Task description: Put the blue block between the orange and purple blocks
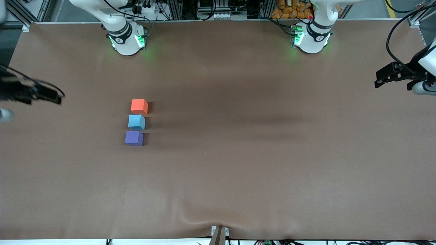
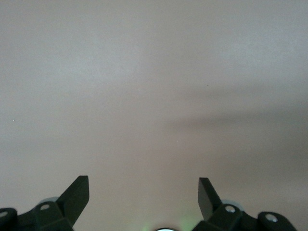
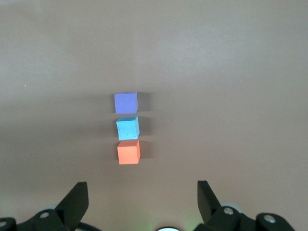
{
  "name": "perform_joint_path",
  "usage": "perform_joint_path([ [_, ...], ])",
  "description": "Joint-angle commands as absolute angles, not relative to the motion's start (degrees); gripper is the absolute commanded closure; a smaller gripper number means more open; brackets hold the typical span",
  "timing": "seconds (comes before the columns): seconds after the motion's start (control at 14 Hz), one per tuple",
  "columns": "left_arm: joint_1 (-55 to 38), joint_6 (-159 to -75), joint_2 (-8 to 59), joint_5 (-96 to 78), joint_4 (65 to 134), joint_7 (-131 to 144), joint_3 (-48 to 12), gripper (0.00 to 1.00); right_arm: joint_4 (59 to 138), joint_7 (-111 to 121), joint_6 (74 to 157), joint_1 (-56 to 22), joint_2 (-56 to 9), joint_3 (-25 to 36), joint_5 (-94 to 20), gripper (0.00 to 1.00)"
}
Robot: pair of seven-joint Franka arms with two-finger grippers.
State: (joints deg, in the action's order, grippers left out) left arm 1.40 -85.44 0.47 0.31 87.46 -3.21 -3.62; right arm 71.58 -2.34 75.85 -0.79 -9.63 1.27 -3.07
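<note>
Three small cubes stand in a short row on the brown table, toward the right arm's end. The orange block [image 1: 139, 106] is farthest from the front camera and the purple block [image 1: 134, 138] is nearest. The blue block [image 1: 136, 122] sits between them, with small gaps on each side. The right wrist view shows the purple [image 3: 126, 102], blue [image 3: 128, 128] and orange [image 3: 129, 152] blocks. My right gripper [image 1: 51, 96] [image 3: 143, 192] is open and empty, up over the table's edge at the right arm's end, away from the row. My left gripper [image 1: 383, 77] [image 2: 143, 190] is open and empty over the left arm's end.
The brown table cover [image 1: 238, 163] has a slight wrinkle near its front edge. Both arm bases stand along the table's back edge. The left wrist view shows only bare table [image 2: 154, 96].
</note>
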Motion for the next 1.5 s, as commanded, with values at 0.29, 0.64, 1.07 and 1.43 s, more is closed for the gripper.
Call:
perform_joint_path([
  [0.29, 1.5, -85.3, 0.4, 0.1, 86.7, -0.6, -5.4, 0.0, 89.0, -2.6, 84.3, -0.1, 4.6, 2.6, -1.8, 0.0],
  [0.64, 1.8, -85.3, 0.6, 0.1, 86.7, -0.7, -5.4, 0.0, 84.2, -2.9, 83.8, 0.3, 2.1, 2.6, -1.4, 0.0],
  [1.07, 1.8, -85.3, 0.6, 0.1, 86.7, -0.8, -5.4, 0.0, 84.3, -2.8, 81.8, -0.4, 2.2, 2.0, 1.1, 0.0],
  [1.43, 1.9, -85.3, 0.7, 0.1, 86.7, -0.9, -5.3, 0.0, 84.3, -2.6, 80.8, -0.3, 2.2, 2.1, 1.1, 0.0],
])
